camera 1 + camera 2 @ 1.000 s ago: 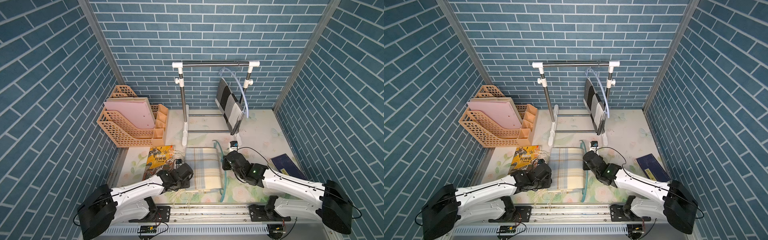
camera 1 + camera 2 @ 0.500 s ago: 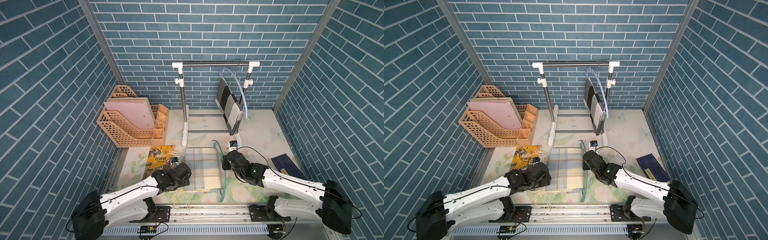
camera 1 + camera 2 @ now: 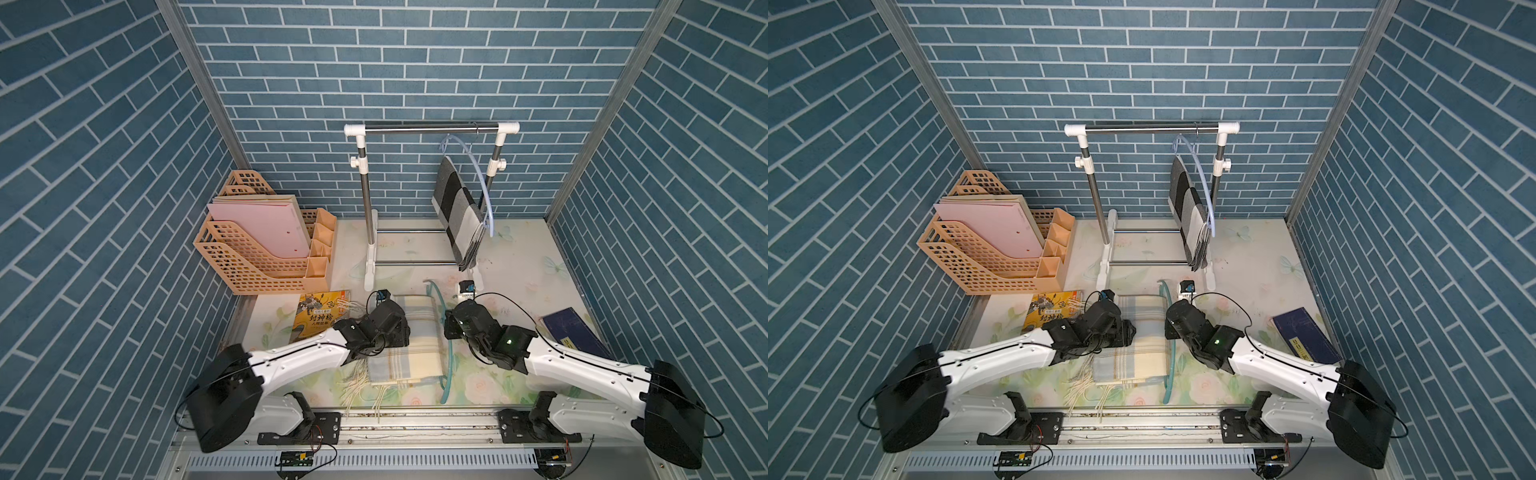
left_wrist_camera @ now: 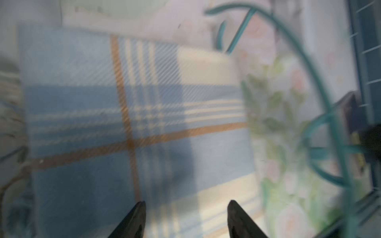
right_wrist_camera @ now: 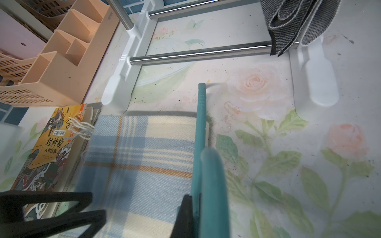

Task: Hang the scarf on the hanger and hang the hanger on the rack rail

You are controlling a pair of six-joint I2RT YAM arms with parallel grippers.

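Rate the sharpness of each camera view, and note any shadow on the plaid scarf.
Left wrist view: blurred throughout, the plaid scarf and teal hanger smeared, a dark shadow across the cloth. Right wrist view: the book and far cloth sharp, the hanger nearest the lens soft. Both top views: crisp and evenly lit.

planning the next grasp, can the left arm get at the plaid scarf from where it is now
Probably yes: the left pincer hangs open over the plaid scarf, with nothing between them. The teal hanger lies at the scarf's opposite edge, out of the way.
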